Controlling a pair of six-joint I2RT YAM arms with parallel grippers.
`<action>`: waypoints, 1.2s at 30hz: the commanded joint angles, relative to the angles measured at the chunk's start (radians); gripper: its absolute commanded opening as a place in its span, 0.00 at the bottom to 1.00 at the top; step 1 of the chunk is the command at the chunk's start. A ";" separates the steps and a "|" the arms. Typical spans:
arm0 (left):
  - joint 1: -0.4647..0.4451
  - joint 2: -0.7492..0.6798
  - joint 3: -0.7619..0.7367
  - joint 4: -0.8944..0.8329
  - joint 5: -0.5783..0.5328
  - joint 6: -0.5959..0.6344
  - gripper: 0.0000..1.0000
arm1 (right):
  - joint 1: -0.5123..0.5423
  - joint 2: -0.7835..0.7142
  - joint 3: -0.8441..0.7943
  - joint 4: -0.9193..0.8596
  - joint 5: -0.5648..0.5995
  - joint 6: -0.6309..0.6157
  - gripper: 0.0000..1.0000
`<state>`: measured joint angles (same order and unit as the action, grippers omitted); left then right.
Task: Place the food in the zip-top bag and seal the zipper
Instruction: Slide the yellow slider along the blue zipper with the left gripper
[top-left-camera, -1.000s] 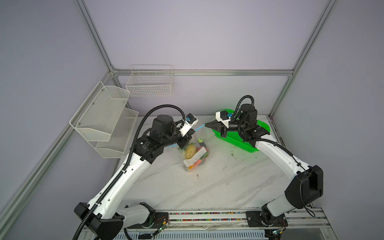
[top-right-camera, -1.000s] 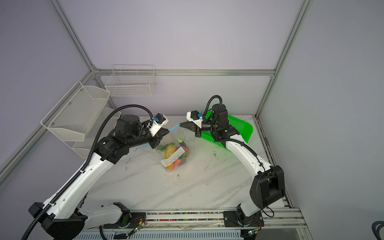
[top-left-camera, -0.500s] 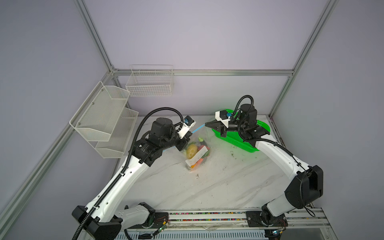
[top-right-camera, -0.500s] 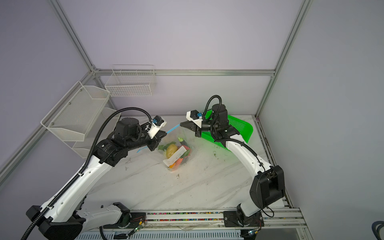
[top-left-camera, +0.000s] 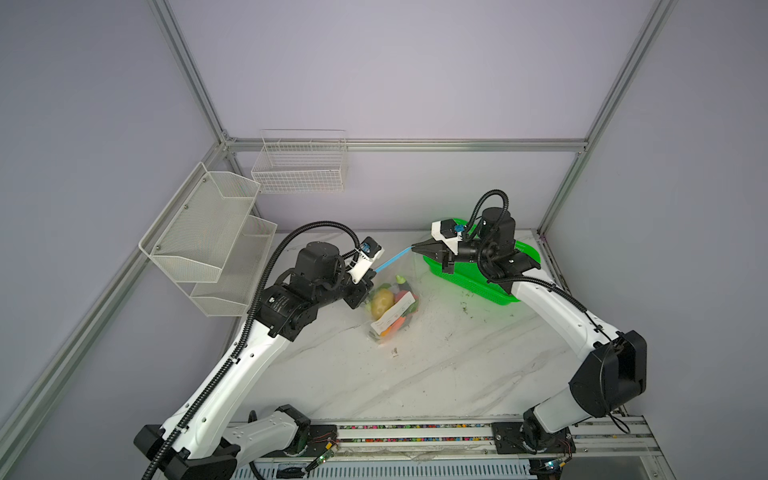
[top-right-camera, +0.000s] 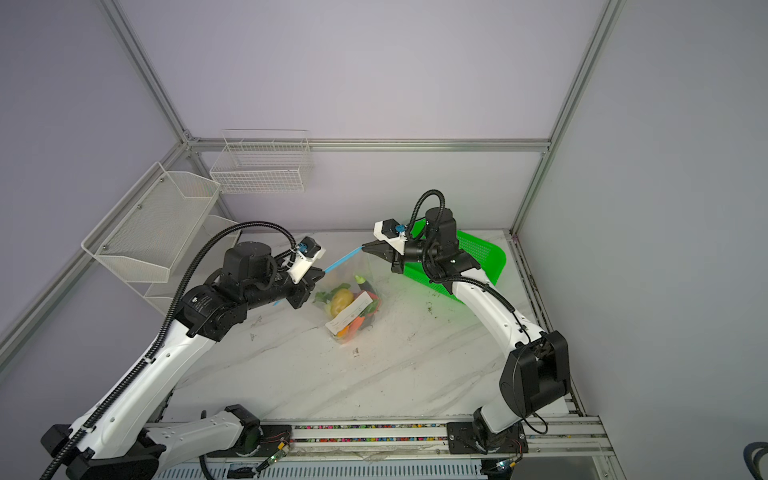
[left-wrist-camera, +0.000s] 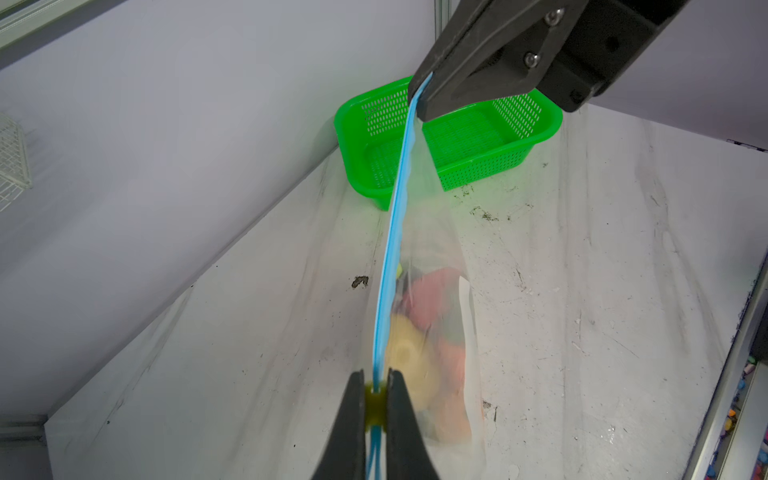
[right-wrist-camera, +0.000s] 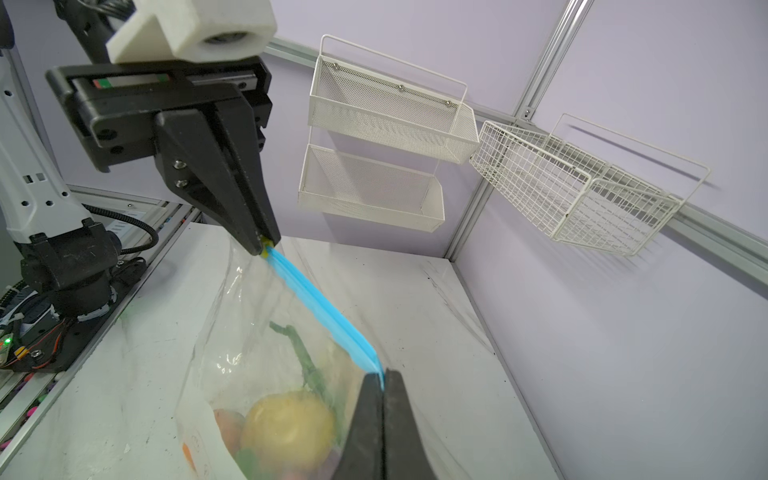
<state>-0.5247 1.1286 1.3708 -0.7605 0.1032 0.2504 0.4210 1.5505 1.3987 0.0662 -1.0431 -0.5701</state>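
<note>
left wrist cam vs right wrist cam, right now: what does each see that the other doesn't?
Left wrist only: the green basket, and the right gripper from outside, shut on the far end of the zipper.
Right wrist only: the white mesh shelf and wire basket on the walls, and the left gripper from outside.
Both: the zipper stretched between the grippers, the yellow slider pinched in the left gripper, the zip-top bag below, the food inside, the table.
</note>
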 joint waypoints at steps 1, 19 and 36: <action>0.009 -0.036 -0.049 -0.055 -0.033 -0.041 0.02 | -0.020 -0.010 0.031 0.029 0.015 -0.017 0.00; 0.008 -0.118 -0.101 -0.127 -0.072 -0.062 0.02 | -0.021 -0.006 0.038 0.026 0.025 -0.007 0.00; 0.009 -0.172 -0.128 -0.197 -0.089 -0.082 0.02 | -0.021 -0.009 0.044 0.014 0.045 -0.015 0.00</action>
<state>-0.5247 0.9802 1.2770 -0.8783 0.0456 0.2108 0.4206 1.5505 1.3987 0.0624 -1.0245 -0.5697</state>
